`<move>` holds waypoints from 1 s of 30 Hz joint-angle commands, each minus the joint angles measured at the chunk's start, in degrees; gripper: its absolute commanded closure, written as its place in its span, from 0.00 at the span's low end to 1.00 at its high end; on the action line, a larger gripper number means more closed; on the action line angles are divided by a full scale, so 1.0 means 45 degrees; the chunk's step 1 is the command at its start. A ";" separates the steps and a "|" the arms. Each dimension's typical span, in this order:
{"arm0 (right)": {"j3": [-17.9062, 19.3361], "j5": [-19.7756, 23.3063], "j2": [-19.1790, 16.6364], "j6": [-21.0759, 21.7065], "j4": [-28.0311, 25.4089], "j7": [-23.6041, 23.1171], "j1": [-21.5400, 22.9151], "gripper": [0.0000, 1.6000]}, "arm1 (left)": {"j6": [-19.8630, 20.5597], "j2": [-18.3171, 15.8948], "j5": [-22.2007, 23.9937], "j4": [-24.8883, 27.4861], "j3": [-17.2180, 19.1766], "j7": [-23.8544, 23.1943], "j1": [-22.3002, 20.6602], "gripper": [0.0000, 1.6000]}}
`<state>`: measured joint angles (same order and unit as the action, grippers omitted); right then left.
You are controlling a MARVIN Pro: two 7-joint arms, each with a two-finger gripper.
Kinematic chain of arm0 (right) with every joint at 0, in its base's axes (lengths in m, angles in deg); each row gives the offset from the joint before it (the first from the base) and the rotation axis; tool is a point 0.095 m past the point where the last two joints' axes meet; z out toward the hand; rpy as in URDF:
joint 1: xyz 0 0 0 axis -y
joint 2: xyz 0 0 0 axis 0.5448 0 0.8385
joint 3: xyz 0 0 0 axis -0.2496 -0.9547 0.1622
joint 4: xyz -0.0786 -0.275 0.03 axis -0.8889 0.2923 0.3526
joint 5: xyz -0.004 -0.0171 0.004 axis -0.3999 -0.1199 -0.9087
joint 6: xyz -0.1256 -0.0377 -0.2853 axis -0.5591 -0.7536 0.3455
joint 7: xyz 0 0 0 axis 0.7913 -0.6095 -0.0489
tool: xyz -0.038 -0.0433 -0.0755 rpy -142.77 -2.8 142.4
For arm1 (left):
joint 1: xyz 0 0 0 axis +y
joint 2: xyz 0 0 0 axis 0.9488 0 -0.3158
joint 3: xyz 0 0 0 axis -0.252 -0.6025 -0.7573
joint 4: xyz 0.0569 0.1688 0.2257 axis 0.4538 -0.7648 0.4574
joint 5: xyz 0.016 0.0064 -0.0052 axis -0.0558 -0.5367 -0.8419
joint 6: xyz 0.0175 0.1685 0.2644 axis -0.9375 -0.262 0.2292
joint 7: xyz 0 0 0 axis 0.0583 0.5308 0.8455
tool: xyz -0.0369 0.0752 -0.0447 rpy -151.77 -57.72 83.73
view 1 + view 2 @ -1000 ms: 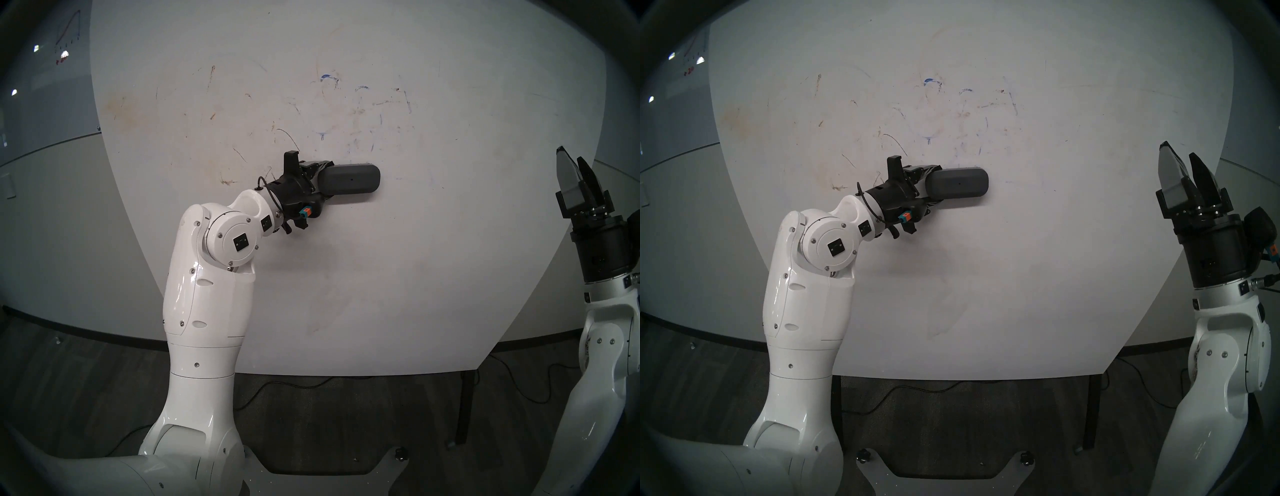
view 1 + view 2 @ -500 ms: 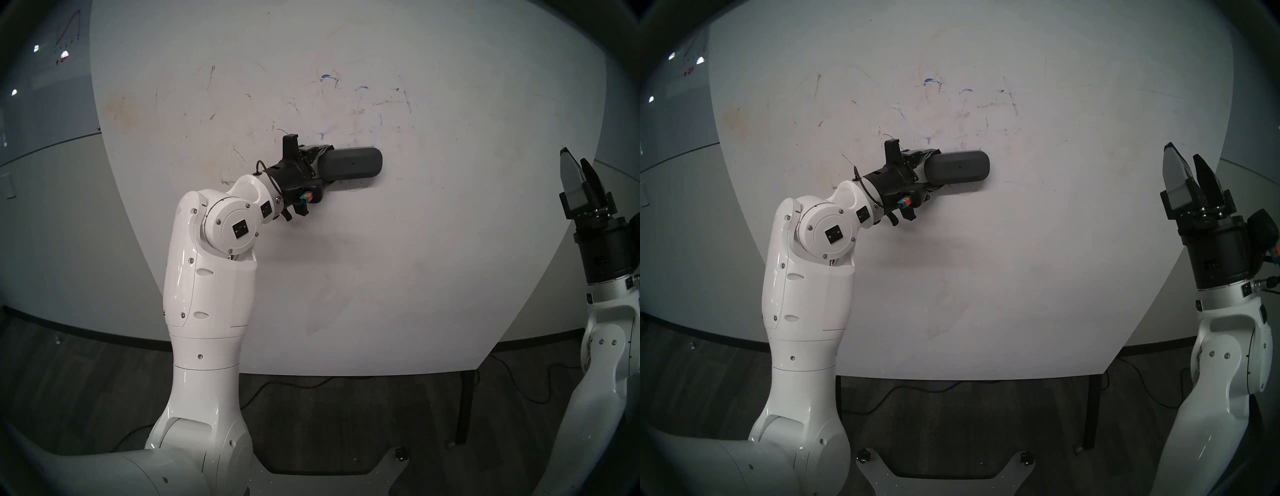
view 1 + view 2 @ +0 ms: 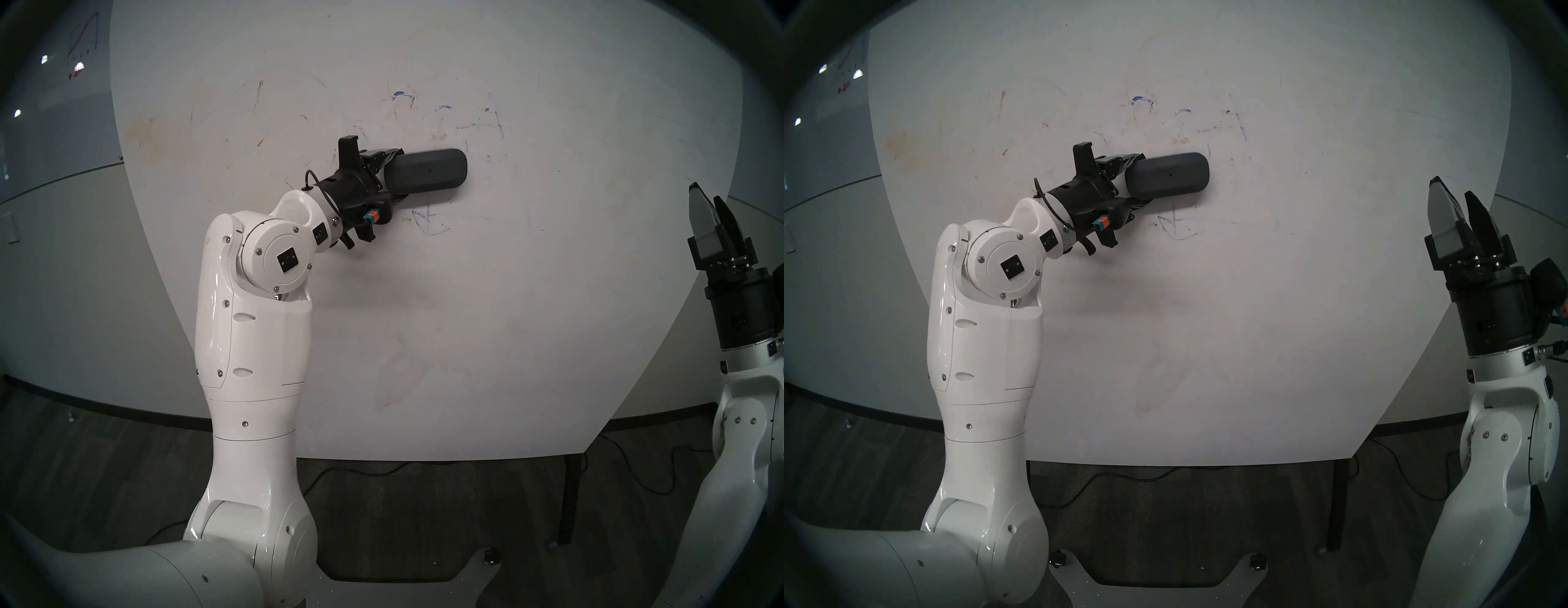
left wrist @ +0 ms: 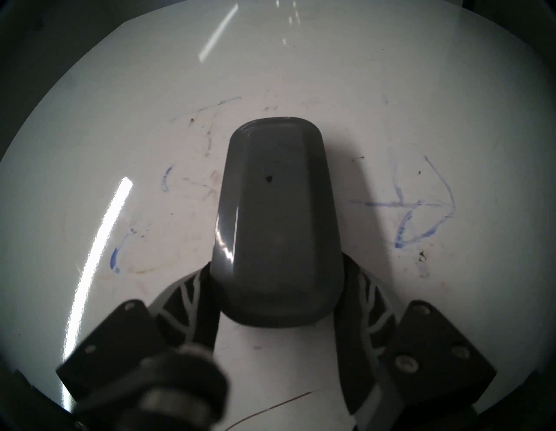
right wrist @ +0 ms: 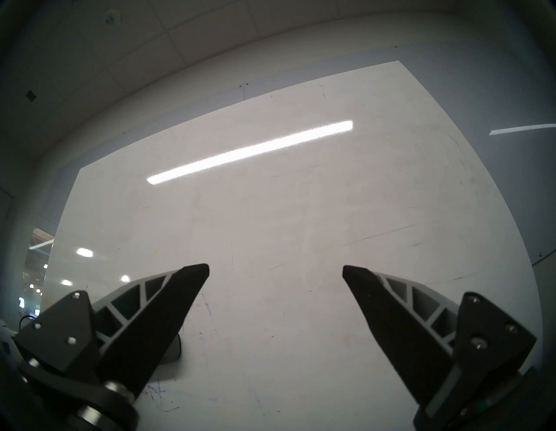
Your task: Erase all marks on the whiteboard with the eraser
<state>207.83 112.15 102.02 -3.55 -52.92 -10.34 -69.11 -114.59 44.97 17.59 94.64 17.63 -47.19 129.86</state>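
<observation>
The dark grey eraser (image 3: 426, 171) (image 3: 1168, 175) (image 4: 276, 222) lies flat against the big white whiteboard (image 3: 466, 318) (image 5: 270, 210), long axis sideways. My left gripper (image 3: 396, 176) (image 4: 278, 268) is shut on its left end. Blue marks show just below the eraser as a leaf-like outline (image 3: 428, 220) (image 3: 1176, 225) (image 4: 421, 210). Fainter blue remnants (image 3: 399, 94) (image 3: 1138, 99) sit higher up. My right gripper (image 3: 705, 193) (image 3: 1452, 187) (image 5: 275, 268) hangs open and empty beside the board's right edge.
Brown and black scuffs (image 3: 259, 89) dot the board's upper left. A grey wall panel with a red graph (image 3: 85, 42) is at far left. Below the board's bottom edge stand a dark leg (image 3: 570, 496) and floor cables (image 3: 352, 471).
My left gripper has slid the eraser upward on the board, uncovering the blue leaf outline below it. The right arm has barely moved, still open.
</observation>
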 commanded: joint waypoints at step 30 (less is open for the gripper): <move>0.0172 0.0065 0.0064 -0.0014 -0.0205 -0.0035 0.0000 0.00 | 0.3144 0.1318 0.2033 -0.2552 0.1731 -0.0020 -0.4604 1.00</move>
<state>208.63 112.26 102.31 -3.55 -52.92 -10.36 -69.18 -105.16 51.12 26.92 88.09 23.30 -46.36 114.65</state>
